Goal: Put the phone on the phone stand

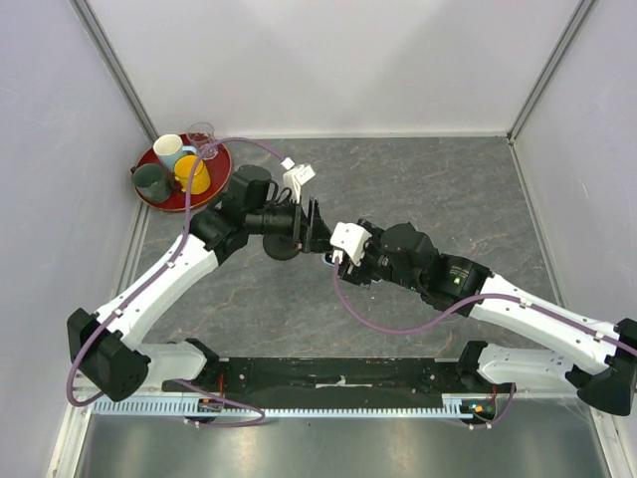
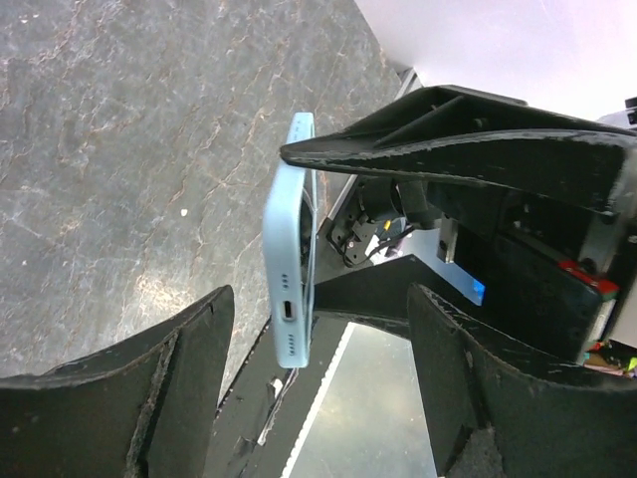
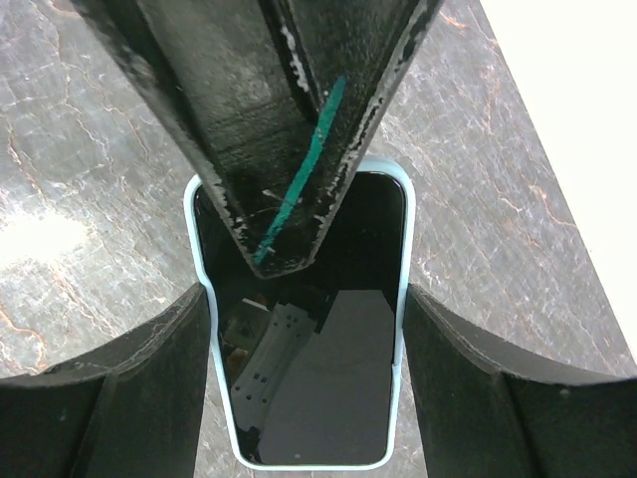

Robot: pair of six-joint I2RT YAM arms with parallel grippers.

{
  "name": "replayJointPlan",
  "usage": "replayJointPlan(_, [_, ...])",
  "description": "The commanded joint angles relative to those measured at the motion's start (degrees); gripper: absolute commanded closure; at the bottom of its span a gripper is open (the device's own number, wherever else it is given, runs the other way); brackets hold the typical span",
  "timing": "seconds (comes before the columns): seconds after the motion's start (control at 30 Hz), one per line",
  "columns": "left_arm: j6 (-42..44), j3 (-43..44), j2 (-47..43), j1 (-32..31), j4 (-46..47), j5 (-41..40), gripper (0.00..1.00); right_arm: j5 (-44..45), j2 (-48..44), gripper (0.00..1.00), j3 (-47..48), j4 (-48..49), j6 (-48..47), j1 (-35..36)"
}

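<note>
The phone point(image 3: 304, 349), black screen in a light blue case, hangs above the tabletop with my right gripper point(image 3: 306, 294) shut on its two long sides. In the left wrist view the phone point(image 2: 287, 261) shows edge-on, charging port toward the camera. My left gripper point(image 2: 320, 299) stands open around it, with a gap on each side, and one left finger point(image 3: 269, 129) crosses in front of the phone's top. From above, both grippers point(image 1: 320, 239) meet at mid-table. A dark round shape point(image 1: 283, 248) under the left wrist may be the phone stand; it is mostly hidden.
A red tray point(image 1: 225, 159) at the back left holds a light blue cup point(image 1: 169, 149), a yellow cup point(image 1: 193, 175), a dark green cup point(image 1: 152, 182) and a glass point(image 1: 202, 133). White walls enclose the grey marbled table point(image 1: 438, 189).
</note>
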Motion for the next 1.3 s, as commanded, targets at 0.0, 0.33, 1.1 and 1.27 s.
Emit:
replayJointPlan(0.0, [0.70, -1.23, -2.92, -0.17, 0.91, -2.80, 0.24, -0.70, -1.51, 1.00, 4.00, 3.38, 0.66, 0.49])
replayJointPlan(0.33, [-1.06, -3.26, 0.06, -0.78, 4.51, 4.31, 0.31, -1.32, -0.02, 1.00, 6.55, 3.11, 0.57, 2.07])
replayJointPlan(1.1, [1.49, 4.21, -9.78, -0.61, -1.90, -27.50, 0.98, -4.63, 1.57, 0.02, -8.99, 17.42, 38.77, -17.95])
replayJointPlan(1.27, [0.17, 6.50, -9.16, -0.61, -1.73, -27.94, 0.98, -27.66, 2.09, 0.02, -16.82, 31.20, 45.92, -21.57])
